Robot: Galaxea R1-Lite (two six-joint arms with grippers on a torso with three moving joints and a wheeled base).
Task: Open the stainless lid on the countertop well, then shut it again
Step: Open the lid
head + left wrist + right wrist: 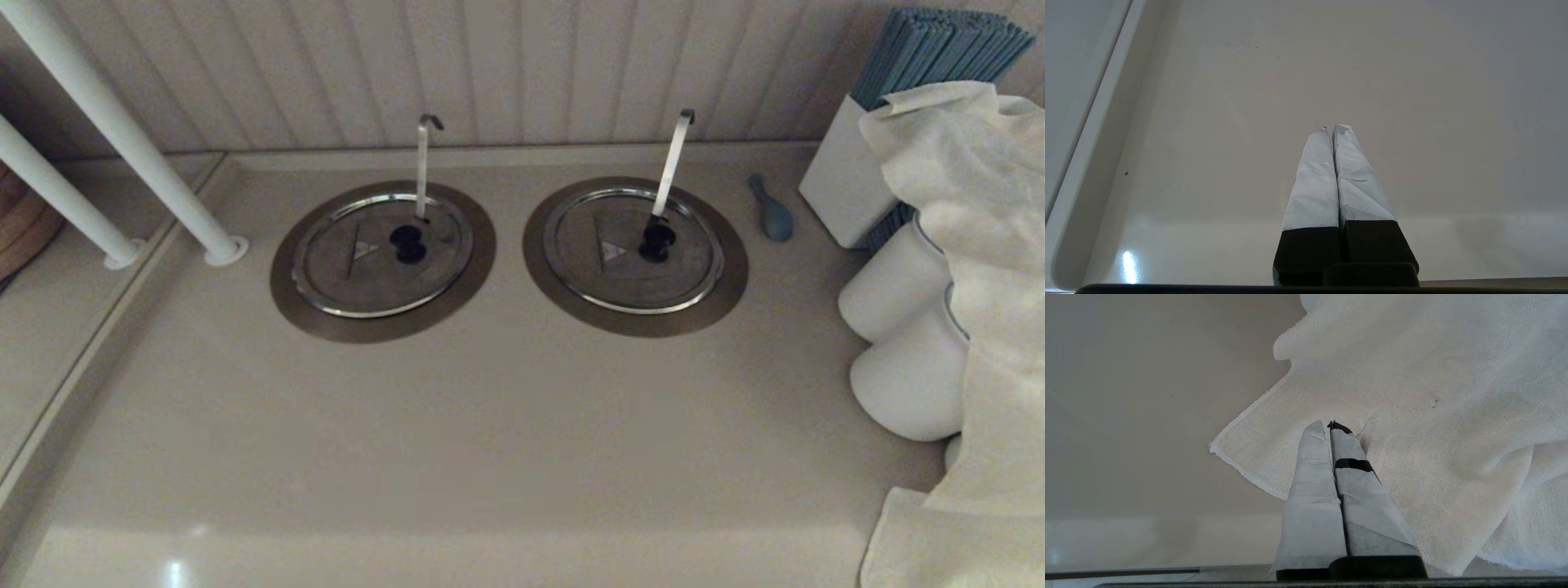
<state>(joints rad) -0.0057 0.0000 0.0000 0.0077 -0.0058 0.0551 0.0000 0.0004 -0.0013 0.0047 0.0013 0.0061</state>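
Observation:
The stainless lid [347,269] lies flat and closed over the countertop well, whose bronze-grey flange [314,317] rings it at the back left of the counter. The lid has a black centre knob [407,243] and a pale triangle mark [363,248]. A thin grey hooked ladle handle [422,167] rises behind the knob. Neither arm appears in the head view. My left gripper [1333,128] is shut and empty over bare beige counter. My right gripper [1327,425] is shut and empty over a white cloth [1433,416].
A twin lid [604,278] with a wider, whiter leaning handle [672,167] sits to the right. Beyond it lie a blue spoon [771,212], a white box [841,192], white jars [894,282] and draped cloth [980,245]. White poles [122,139] stand at the left.

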